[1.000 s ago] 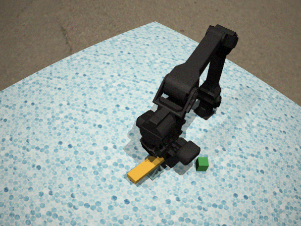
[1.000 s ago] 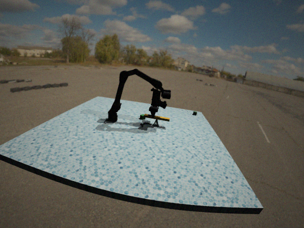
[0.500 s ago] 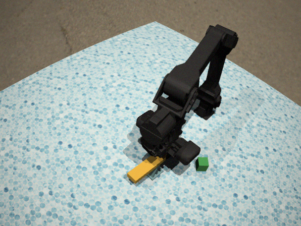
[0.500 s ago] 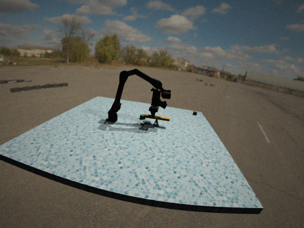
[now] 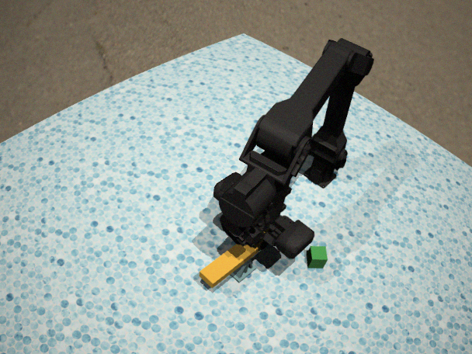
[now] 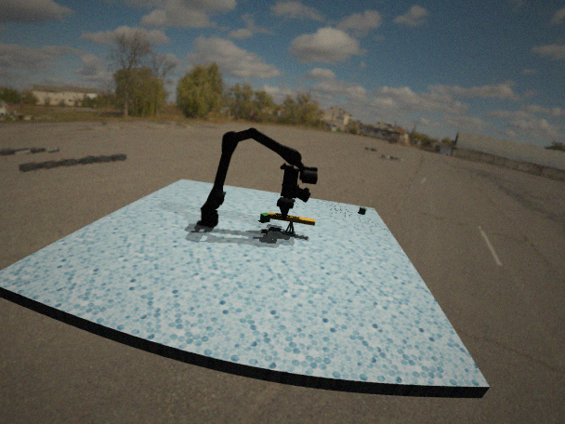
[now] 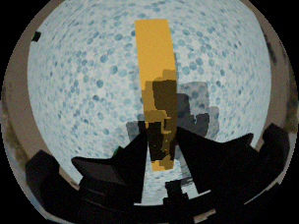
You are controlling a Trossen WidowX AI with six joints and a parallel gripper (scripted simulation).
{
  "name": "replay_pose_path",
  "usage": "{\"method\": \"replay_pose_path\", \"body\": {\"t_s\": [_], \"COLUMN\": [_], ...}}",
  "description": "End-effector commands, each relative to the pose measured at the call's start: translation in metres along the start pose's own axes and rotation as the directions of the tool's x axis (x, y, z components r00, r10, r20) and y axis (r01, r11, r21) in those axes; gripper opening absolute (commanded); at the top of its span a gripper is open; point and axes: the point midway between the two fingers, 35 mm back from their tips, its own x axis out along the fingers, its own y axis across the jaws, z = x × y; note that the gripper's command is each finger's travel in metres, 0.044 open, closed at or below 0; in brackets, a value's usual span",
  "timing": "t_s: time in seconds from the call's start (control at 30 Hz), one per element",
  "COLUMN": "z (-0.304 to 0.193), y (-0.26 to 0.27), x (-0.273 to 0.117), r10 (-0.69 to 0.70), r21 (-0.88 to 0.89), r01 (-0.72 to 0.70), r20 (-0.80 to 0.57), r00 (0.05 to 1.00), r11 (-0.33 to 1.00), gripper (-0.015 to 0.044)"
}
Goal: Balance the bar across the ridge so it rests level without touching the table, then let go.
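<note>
Across the dark ridge (image 5: pixel 243 272) (image 6: pixel 290 229) lies a long, yellow-orange rectangular bar (image 5: pixel 227 267) (image 6: pixel 303 220) (image 7: pixel 154 49) — flat-faced, shadow-mottled, above the speckled blue bench (image 5: pixel 116 175) (image 6: pixel 232 288) (image 7: pixel 89 74). Whether the black tool (image 5: pixel 262 248) (image 6: pixel 284 217) (image 7: pixel 160 132) grips it — cannot tell.

Outdoor lot, not a room. Open sky with clouds (image 6: pixel 326 45) above the worktop (image 5: pixel 97 175) (image 6: pixel 260 298) (image 7: pixel 89 64); bare grey-brown ground (image 5: pixel 78 35) (image 6: pixel 107 139) around it. Beyond the worktop: trees (image 6: pixel 201 90), low buildings (image 6: pixel 65 95), a pale wall (image 6: pixel 506 151). White painted line on ground beside the worktop.
</note>
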Motion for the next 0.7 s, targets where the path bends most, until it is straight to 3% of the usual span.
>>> {"method": "replay_pose_path", "body": {"t_s": [0.0,0.67], "z": [0.0,0.0], "y": [0.0,0.0], "x": [0.0,0.0], "r10": [0.0,0.0], "r21": [0.0,0.0], "r01": [0.0,0.0], "r20": [0.0,0.0], "r00": [1.0,1.0], "r11": [1.0,1.0], "gripper": [0.0171,0.0185]}}
